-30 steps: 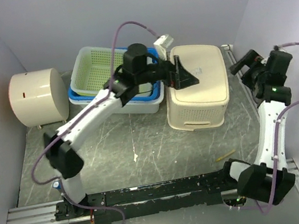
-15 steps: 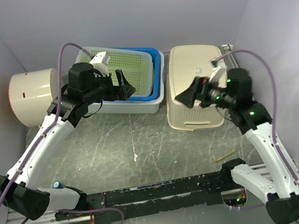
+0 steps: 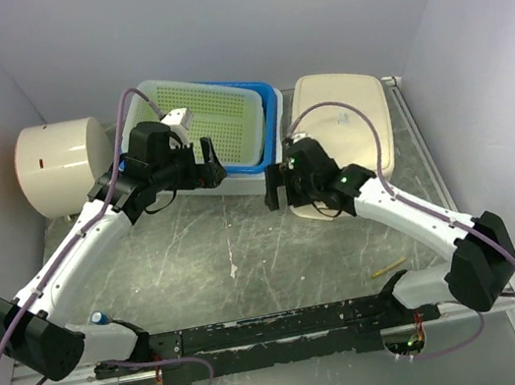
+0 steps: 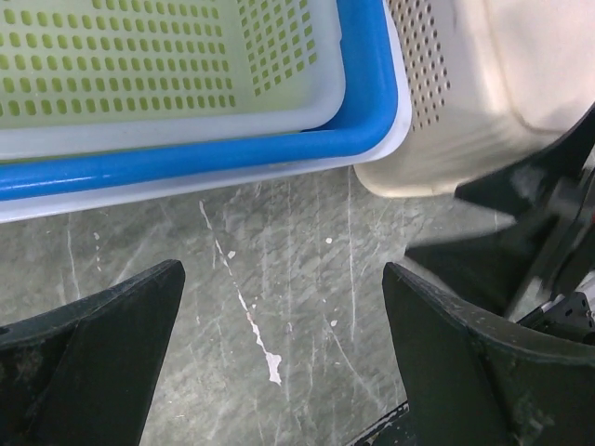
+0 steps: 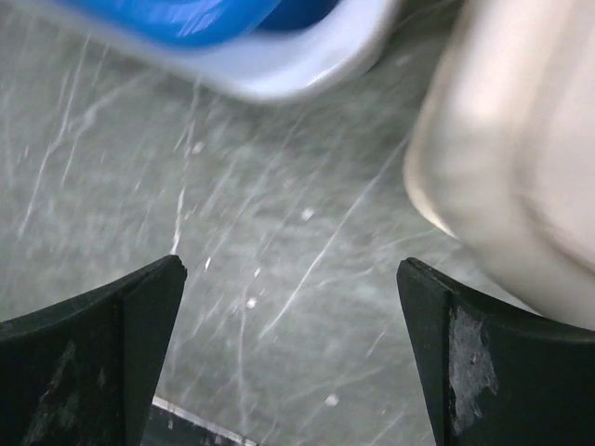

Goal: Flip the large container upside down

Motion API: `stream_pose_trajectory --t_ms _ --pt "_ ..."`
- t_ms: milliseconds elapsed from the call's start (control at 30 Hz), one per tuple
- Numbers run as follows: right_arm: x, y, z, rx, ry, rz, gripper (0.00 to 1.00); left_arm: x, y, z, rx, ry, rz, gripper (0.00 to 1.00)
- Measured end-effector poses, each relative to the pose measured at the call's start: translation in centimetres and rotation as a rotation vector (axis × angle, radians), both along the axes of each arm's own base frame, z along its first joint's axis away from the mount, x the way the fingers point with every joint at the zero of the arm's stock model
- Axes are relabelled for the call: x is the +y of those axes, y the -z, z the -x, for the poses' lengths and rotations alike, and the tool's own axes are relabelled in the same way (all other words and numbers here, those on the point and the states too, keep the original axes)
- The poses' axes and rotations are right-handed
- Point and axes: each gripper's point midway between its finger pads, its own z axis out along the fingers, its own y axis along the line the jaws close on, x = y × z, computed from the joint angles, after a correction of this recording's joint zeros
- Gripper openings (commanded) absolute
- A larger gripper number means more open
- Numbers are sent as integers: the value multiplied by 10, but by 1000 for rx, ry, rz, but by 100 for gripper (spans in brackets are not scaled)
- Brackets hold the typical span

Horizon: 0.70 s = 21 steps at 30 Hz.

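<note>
Left pincer [image 3: 209, 158]: fingers spread wide, nothing between them, well above table [image 3: 237, 246].
Baskets [image 3: 210, 121] (green in blue in white) just beyond left pincer.
Container [image 3: 346, 127]: beige, closed face up, on table. Sits to the right of left pincer, well apart.
Right pincer [image 3: 277, 187]: fingers spread, empty, near table.
Container's near-left corner just right of and beyond right pincer; contact: cannot tell, wrist view blurred.
Baskets' corner beyond-left of right pincer.
</note>
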Motion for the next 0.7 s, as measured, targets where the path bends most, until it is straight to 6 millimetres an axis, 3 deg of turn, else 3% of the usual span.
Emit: stream_pose_trajectory --t_ms 100,233,267,333,433,600,700 --pt "-27 -6 -35 -39 124 11 100 1 3 1 6 -1 -4 100" --pt "-97 -15 -83 -91 373 10 99 1 3 1 7 1 -3 100" --pt "-114 -16 -90 -98 429 15 98 1 3 1 7 1 -3 99" --pt "-126 -23 -97 -110 471 7 97 1 4 2 8 3 -3 100" --pt "-106 -46 -103 -153 415 -48 97 1 5 4 8 6 -2 100" --pt "-35 -100 -112 -266 249 -137 97 1 4 4 7 10 -1 99" --pt "-1 -109 -128 -300 191 -163 98 1 4 4 7 12 1 100"
